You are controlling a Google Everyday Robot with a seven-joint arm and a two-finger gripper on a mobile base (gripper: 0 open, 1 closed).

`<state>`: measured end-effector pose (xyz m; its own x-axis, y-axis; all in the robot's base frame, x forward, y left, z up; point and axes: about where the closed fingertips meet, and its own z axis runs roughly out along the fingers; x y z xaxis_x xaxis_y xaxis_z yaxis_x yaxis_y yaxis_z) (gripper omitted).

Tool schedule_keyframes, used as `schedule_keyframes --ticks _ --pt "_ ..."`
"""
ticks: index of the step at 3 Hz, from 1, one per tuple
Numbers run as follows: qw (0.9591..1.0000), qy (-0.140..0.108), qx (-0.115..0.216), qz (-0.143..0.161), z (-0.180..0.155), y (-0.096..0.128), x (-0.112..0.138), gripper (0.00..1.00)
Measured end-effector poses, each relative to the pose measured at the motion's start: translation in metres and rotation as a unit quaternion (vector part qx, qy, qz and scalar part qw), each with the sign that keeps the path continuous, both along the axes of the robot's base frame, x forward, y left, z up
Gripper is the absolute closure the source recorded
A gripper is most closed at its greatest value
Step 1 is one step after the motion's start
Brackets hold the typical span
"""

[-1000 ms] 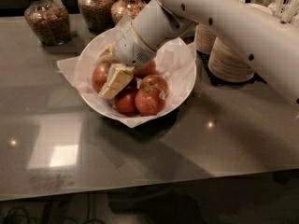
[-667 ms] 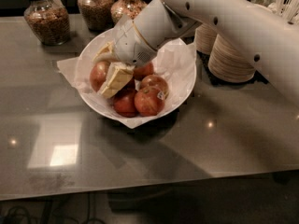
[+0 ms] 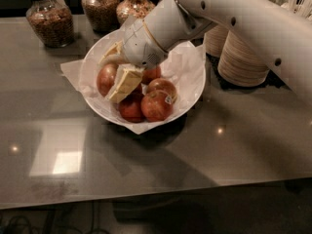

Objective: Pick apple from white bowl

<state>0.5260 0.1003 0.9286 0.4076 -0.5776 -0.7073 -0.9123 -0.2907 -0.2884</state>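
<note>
The white bowl (image 3: 192, 89), lined with crinkled white paper, stands on the grey table and holds several apples. My gripper (image 3: 107, 81) reaches down into its left side from the upper right. Its two cream fingers (image 3: 123, 83) straddle the apple (image 3: 105, 77), the red-orange one with pale patches at the bowl's left, and press on both its sides. The apple still rests in the bowl. Smaller deep-red apples (image 3: 156, 105) lie to its right, one with a sticker (image 3: 163, 87). The white arm hides the back of the bowl.
Three glass jars of nuts or grains (image 3: 48, 18) stand at the back left. Stacks of tan paper bowls (image 3: 241, 57) stand right of the white bowl. The table's front edge runs along the bottom.
The gripper has stayed almost still in the bowl around the left apple. The apples have not moved.
</note>
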Motion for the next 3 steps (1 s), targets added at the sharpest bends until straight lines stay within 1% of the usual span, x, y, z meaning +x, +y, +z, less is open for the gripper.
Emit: schedule_keyframes --ticks 1,2,3 --pt "1.0000 0.000 0.000 0.000 0.000 0.000 0.000 1.00" --pt "0.9994 -0.022 0.023 -0.014 0.016 -0.016 -0.013 1.00" --pt "0.9985 -0.039 0.033 -0.022 0.020 -0.024 -0.022 1.00"
